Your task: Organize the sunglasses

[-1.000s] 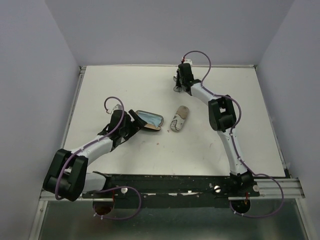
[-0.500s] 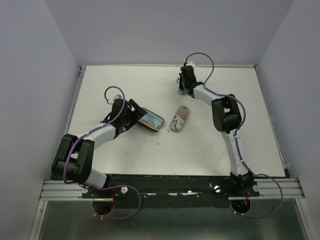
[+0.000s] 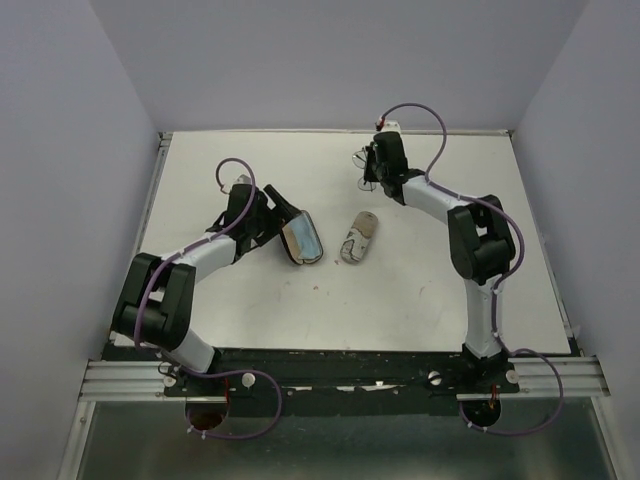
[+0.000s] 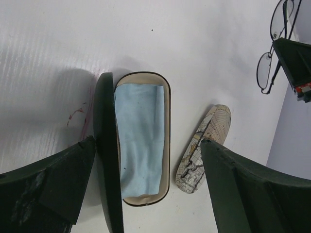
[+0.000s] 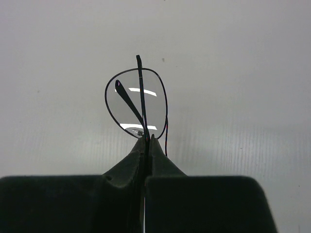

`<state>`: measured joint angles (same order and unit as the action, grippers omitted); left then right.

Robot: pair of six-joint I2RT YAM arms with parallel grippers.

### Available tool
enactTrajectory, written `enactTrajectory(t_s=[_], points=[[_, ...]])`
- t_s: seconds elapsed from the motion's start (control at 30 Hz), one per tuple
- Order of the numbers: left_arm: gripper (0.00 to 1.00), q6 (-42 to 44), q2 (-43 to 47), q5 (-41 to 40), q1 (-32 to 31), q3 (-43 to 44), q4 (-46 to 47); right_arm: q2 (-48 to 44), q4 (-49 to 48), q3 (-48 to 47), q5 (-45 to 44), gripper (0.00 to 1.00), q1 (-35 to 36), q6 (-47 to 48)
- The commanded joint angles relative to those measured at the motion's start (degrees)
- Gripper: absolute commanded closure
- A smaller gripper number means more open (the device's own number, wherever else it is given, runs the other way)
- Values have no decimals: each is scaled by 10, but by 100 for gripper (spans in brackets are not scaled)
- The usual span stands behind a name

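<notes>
A: Right wrist view: where are the sunglasses?
B: Thin dark pair, clamped in the right hand, at the bench's far side.
A: Left hand?
B: Released, spread wide by the open case.

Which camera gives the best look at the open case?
The left wrist view: the case fills the middle, lid open, with a blue cloth inside. The top view shows the case small, with little detail. The right wrist view misses it and shows only the glasses.
</notes>
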<state>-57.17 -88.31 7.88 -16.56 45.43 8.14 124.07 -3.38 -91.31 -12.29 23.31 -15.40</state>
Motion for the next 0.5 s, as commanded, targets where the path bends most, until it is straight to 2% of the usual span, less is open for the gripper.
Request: enactTrajectory(t_s=[0.0,0.27,0.47], points=[[2,10,-20,27,4,22,19,-61,-9,36,66,99,31,-29],[2,-21,-17,64,2,-13,70,-115,19,100,103,99,98,-91],[2,-26,2,67,-3,-33,87,-133,33,121,76,99,140,-146]])
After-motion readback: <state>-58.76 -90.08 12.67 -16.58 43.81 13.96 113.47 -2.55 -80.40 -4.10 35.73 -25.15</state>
